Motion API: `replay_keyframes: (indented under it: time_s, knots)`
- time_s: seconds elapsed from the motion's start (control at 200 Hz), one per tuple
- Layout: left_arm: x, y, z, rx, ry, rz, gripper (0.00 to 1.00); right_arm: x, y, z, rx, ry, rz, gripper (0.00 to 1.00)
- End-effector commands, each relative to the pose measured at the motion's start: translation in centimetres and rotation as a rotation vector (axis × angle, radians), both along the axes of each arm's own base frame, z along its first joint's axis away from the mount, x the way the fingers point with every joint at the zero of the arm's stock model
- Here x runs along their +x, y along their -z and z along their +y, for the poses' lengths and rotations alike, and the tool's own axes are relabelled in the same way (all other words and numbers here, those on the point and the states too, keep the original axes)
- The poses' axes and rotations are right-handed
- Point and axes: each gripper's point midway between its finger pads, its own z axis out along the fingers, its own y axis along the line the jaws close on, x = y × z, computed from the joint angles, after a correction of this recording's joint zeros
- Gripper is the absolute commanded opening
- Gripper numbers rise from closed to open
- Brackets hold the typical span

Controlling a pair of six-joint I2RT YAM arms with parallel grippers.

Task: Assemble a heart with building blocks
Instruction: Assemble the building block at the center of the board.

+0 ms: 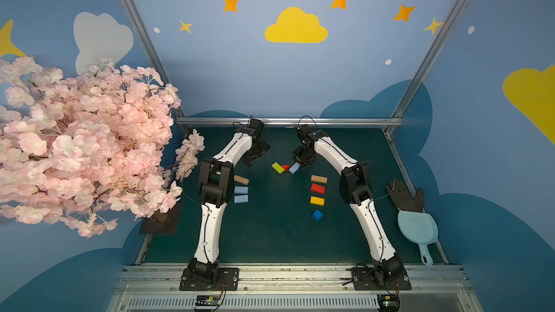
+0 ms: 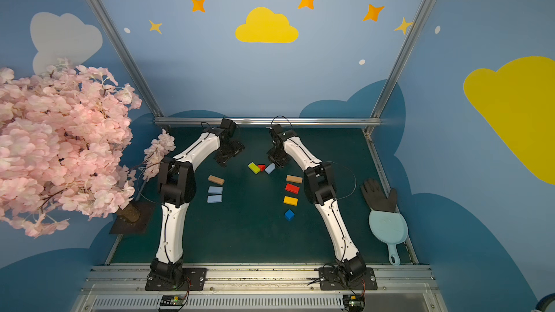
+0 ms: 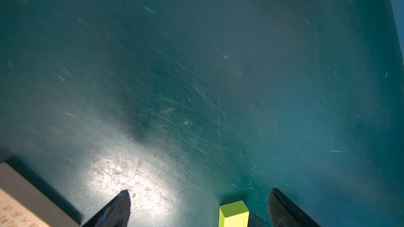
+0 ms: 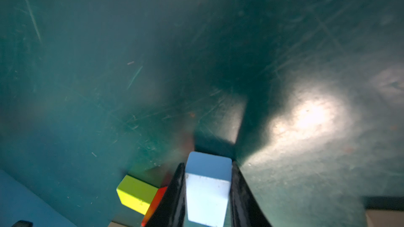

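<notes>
Heart (image 1: 282,168): only its top is begun, at the far middle of the bench (image 1: 270,235), lime green bar (image 1: 277,168) against red triangle (image 1: 286,167). Right claw (image 4: 207,163) is clamped on a light blue bar (image 4: 207,193) beside the triangle. Left claw (image 3: 200,192) stands apart, empty. Next move, as judged: seat the bar, then release. Bench: scratched dark green. Walls: blue, with painted clouds.

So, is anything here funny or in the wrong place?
Yes. A black glove and a pale blue scoop lie at the table's edge beside the right arm; they are not blocks. Nothing looks spilled or broken.
</notes>
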Motion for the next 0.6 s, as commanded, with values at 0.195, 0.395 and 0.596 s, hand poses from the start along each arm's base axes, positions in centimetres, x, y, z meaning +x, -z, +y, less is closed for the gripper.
replay_keyframes:
  time_s: [0.195,0.395,0.596]
  knots:
    - [-0.27,-1.12,0.3,-0.01,0.008,-0.007,0.98,-1.4,5.45,1.98,-0.011,-0.022,0.063,0.03]
    - [-0.35,-1.11,0.35,-0.01,0.011,-0.006,0.98,-1.34,5.35,2.11,-0.009,-0.02,0.059,0.03]
    - [-0.38,-0.99,0.27,-0.014,0.013,-0.002,0.98,-1.47,5.27,1.91,-0.019,-0.019,0.063,0.03]
